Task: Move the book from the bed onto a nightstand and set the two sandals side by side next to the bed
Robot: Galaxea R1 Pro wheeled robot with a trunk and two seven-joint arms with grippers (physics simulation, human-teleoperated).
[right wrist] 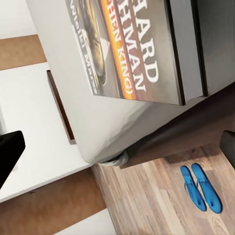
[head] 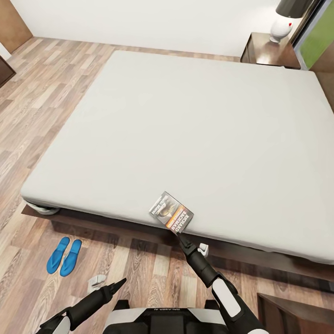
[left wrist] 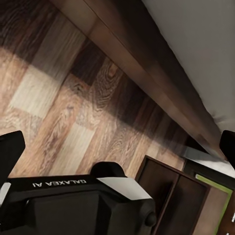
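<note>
Nearest, the right end effector (head: 182, 237), fingers spread and empty, reaches for the book (head: 171, 212) at the bed's (head: 185, 130) six-o'clock edge. Left end effector (head: 121, 281) hangs released. Both sandals (head: 64, 255) already lie paired at eight o'clock.

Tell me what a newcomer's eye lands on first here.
The big pale bed dominates the room. The book lies at its near edge, the right tool just short of it. The blue sandals lie side by side on the floor near the bed's corner.
</note>
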